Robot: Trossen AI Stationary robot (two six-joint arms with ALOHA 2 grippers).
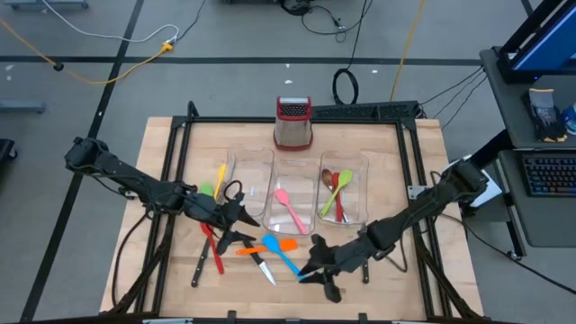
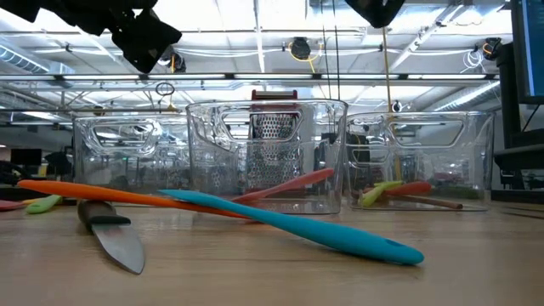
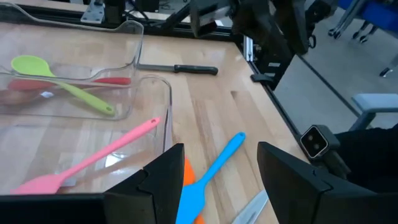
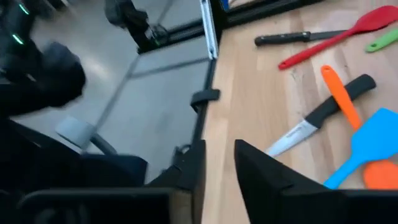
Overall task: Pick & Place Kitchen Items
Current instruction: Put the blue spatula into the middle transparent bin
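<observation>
Kitchen items are being shown spread over the near half of the tabletop (image 1: 171,144) and inside three clear bins at its middle. Toward the left edge, a yellow spatula (image 1: 220,175) and a green spoon (image 1: 207,191) are being seen lying just beside the left bin (image 1: 238,162). Nearer the near edge, a red spatula (image 1: 209,239) and a black-handled knife (image 1: 199,269) are being seen lying close together.

The left claw (image 1: 243,219) is being held over the tabletop just in front of the left bin. Its fingers (image 3: 163,177) are being held about half open, with nothing gripped between them.

Toward the middle of the near edge, an orange spatula (image 1: 261,248) and a blue spatula (image 1: 281,255) are being shown crossing each other. A steel-bladed knife (image 1: 262,266) is being seen lying on the tabletop against them. A pink spatula (image 1: 288,207) is being held by the middle bin (image 1: 276,175), and a box grater (image 1: 292,124) is being seen standing upright behind that bin at the far edge.

A brown spoon (image 1: 327,177), a second green spoon (image 1: 338,187) and a red spoon (image 1: 341,212) are being held together by the right bin (image 1: 364,180).

The right claw (image 1: 310,268) is being held well above the tabletop near the near edge, just beside the blue spatula's handle. Its fingers (image 4: 264,177) are being held only narrowly apart, and nothing is being gripped.
</observation>
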